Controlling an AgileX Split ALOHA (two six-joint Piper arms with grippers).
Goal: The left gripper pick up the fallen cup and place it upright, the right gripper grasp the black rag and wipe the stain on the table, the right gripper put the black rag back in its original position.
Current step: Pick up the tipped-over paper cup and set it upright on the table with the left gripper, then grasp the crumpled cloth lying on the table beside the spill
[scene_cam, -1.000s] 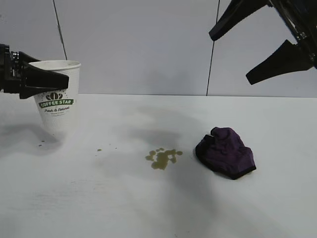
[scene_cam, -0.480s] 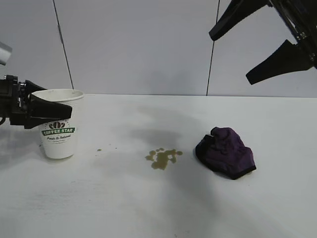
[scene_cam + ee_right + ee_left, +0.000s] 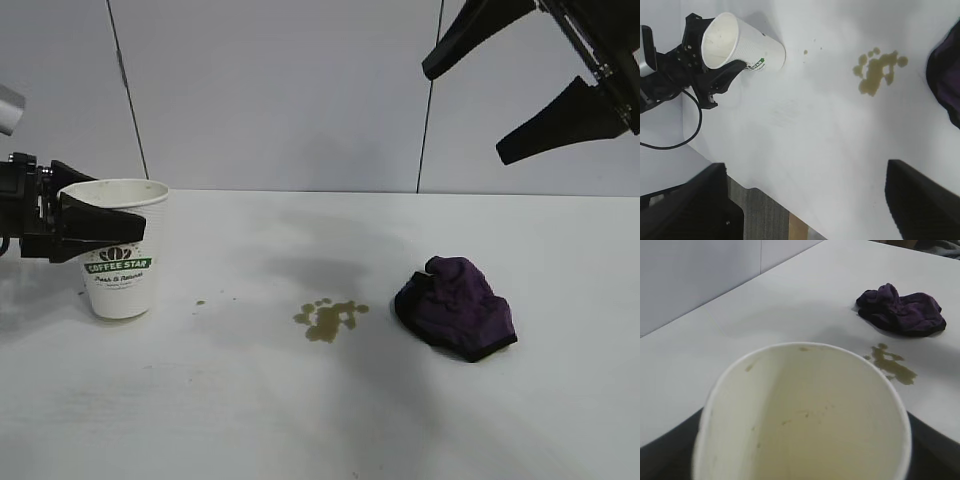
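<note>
The cup [image 3: 120,270] stands upright on the table [image 3: 250,400] at the far left. My left gripper [image 3: 125,222] is shut on it just below the rim, one finger on each side. The left wrist view looks down into the cup's stained inside [image 3: 805,415]. The olive-brown stain [image 3: 330,317] lies mid-table, with the black rag [image 3: 457,307] bunched just to its right. My right gripper [image 3: 462,116] hangs high above the rag, open and empty. The right wrist view shows the cup [image 3: 740,47], the stain [image 3: 877,70] and an edge of the rag [image 3: 945,75].
A few small droplets [image 3: 200,302] lie between the cup and the stain. The table's edge [image 3: 770,200] shows in the right wrist view. A grey panelled wall stands behind the table.
My left gripper has lowered the cup from a raised, slightly tilted pose down onto the table. Over the last half second it barely moved. The right gripper has stayed put.
</note>
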